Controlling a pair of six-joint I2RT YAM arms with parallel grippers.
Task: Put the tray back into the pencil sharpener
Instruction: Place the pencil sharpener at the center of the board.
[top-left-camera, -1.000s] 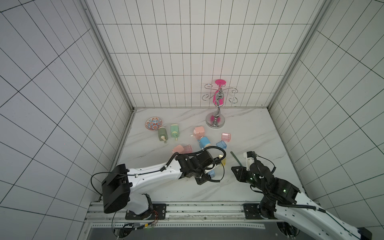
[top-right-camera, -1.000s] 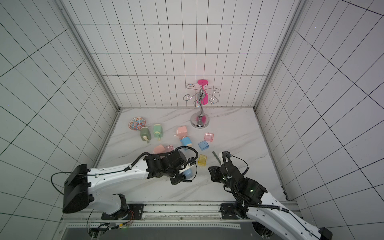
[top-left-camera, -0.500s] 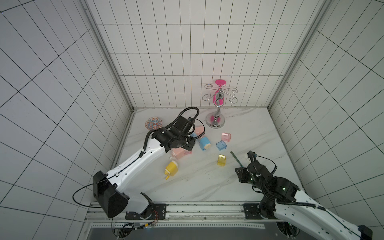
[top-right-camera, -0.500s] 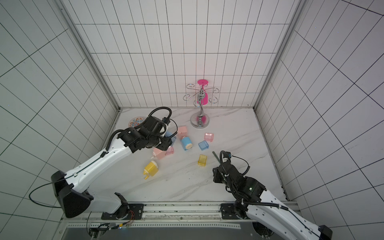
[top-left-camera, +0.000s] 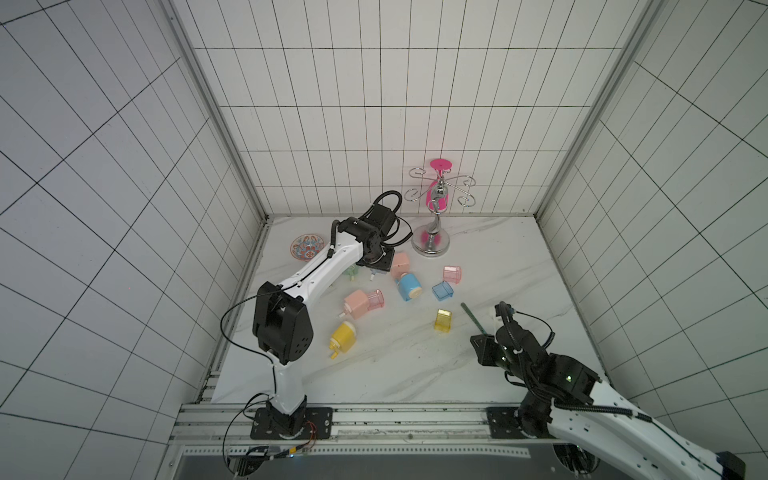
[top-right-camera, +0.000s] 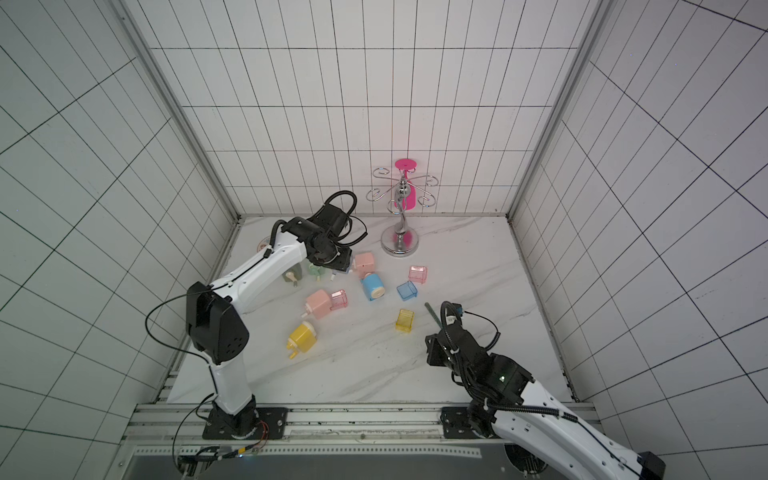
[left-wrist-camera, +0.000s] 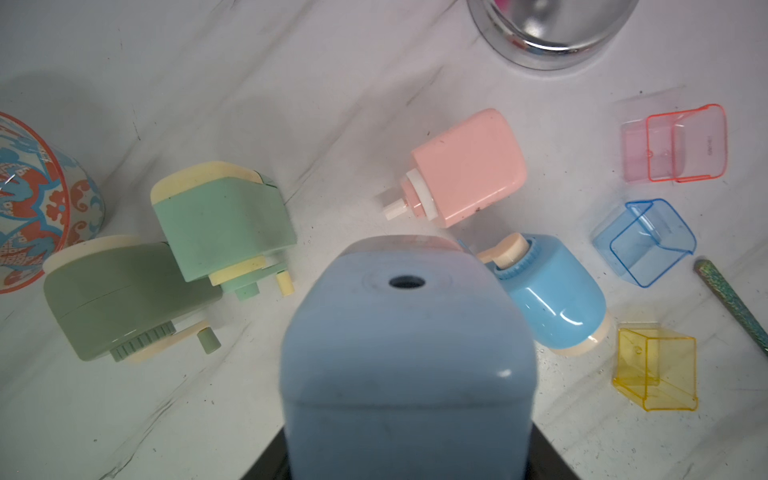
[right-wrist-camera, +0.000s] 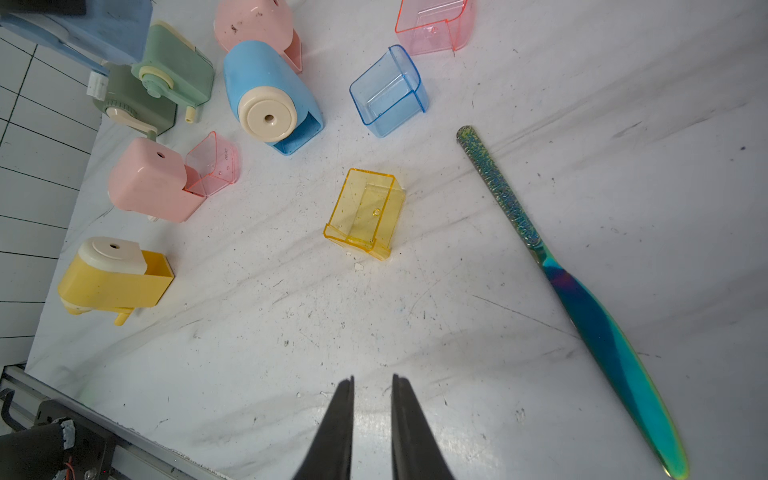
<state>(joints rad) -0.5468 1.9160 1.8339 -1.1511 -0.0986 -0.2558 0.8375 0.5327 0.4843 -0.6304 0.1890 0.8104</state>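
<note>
— How many trays?
— You are looking at four small see-through trays. A yellow tray (right-wrist-camera: 365, 212), a blue tray (right-wrist-camera: 388, 91) and a pink tray (right-wrist-camera: 434, 25) are lying loose mid-table. A second pink tray (right-wrist-camera: 214, 166) is sticking halfway out of a pink sharpener (right-wrist-camera: 145, 183).
— And sharpeners?
— Seven: that one, a second pink sharpener (left-wrist-camera: 469, 166), a mint sharpener (left-wrist-camera: 220, 216), a dark green sharpener (left-wrist-camera: 116, 299), a yellow sharpener (right-wrist-camera: 112, 282), a round blue sharpener (right-wrist-camera: 257, 70) showing an empty slot, and a pale blue sharpener (left-wrist-camera: 407, 374) that your left gripper (top-left-camera: 377, 262) is clamping above the far-left cluster.
— My other side?
— Your right gripper (right-wrist-camera: 372, 380) is hovering front right, jaws slightly apart, carrying nothing, with a knife (right-wrist-camera: 582, 291) lying near it. Bare marble is stretching from the yellow tray to the front edge of the table (top-left-camera: 395, 374). A dish (top-left-camera: 307, 248) and a metal stand (top-left-camera: 432, 247) are sitting by the back wall.
</note>
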